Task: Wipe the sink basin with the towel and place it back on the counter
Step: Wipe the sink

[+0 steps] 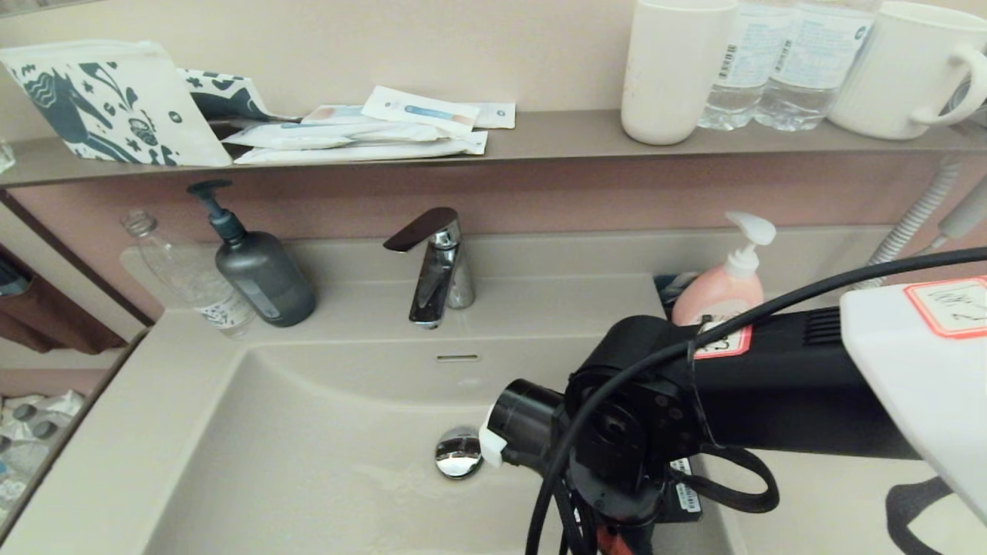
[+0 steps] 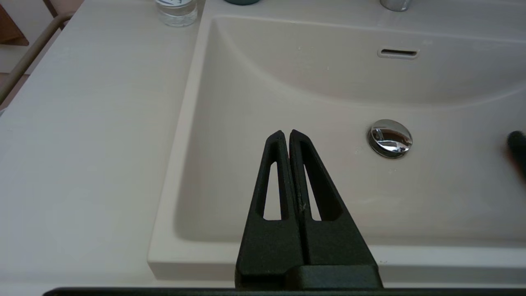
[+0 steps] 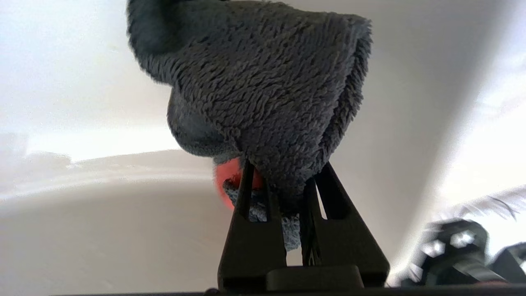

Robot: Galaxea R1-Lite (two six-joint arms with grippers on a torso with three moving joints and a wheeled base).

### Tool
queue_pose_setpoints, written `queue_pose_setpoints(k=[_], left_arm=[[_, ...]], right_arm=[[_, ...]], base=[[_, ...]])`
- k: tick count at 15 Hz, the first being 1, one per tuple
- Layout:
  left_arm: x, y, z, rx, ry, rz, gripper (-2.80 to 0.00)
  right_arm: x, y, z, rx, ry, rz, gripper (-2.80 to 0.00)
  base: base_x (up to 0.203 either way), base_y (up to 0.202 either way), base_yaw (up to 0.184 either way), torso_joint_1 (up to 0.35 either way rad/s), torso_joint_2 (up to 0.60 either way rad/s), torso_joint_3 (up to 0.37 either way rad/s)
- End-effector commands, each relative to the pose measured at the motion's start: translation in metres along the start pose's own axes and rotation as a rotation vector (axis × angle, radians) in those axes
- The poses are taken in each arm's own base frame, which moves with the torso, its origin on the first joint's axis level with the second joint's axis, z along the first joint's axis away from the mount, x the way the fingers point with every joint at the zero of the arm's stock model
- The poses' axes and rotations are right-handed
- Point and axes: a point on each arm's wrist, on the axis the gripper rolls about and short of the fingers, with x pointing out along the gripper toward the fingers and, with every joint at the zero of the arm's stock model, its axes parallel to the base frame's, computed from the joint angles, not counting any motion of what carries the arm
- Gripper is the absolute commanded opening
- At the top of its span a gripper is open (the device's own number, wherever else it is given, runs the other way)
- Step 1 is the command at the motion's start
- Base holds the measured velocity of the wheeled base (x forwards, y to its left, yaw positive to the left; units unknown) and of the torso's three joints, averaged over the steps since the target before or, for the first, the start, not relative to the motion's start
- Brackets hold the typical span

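Observation:
The beige sink basin (image 1: 324, 432) has a chrome drain plug (image 1: 458, 452) and an overflow slot (image 1: 457, 358). My right arm (image 1: 632, 416) reaches down into the basin just right of the plug, and its wrist hides the fingers in the head view. In the right wrist view my right gripper (image 3: 285, 166) is shut on the towel (image 3: 263, 82). The towel bunches up dark charcoal against the basin wall, and a coral patch (image 3: 228, 176) shows by one finger. My left gripper (image 2: 286, 133) is shut and empty over the basin's near left part (image 2: 230, 164). The counter (image 2: 90, 123) lies beside it.
A chrome faucet (image 1: 436, 266) stands behind the basin. A dark pump bottle (image 1: 262, 274) and a clear bottle (image 1: 189, 274) stand at the back left, a pink soap dispenser (image 1: 725, 281) at the back right. The brown shelf (image 1: 540, 135) above carries cups, water bottles and packets.

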Motion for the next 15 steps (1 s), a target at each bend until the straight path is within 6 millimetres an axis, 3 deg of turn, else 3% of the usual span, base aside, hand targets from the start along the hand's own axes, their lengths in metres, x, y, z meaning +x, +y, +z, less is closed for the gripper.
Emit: queue_pose_setpoints(k=[1, 3, 7, 15], left_arm=[[0.000, 0.000, 0.000, -0.001, 0.001, 0.001, -2.80], [0.000, 0.000, 0.000, 0.000, 0.001, 0.001, -2.80], [0.000, 0.000, 0.000, -0.001, 0.002, 0.001, -2.80], [0.000, 0.000, 0.000, -0.002, 0.002, 0.000, -2.80]], right_arm=[[-0.012, -0.012, 0.001, 0.025, -0.006, 0.003, -2.80], [-0.003, -0.014, -0.007, 0.028, 0.020, -0.041, -2.80], [0.037, -0.002, -0.032, 0.046, 0.044, -0.084, -2.80], [0.075, 0.040, -0.043, 0.074, 0.083, 0.030, -2.80]], base=[[0.000, 0.000, 0.000, 0.000, 0.00, 0.000], [0.000, 0.000, 0.000, 0.000, 0.00, 0.000], [0.000, 0.000, 0.000, 0.000, 0.00, 0.000], [0.000, 0.000, 0.000, 0.000, 0.00, 0.000]])
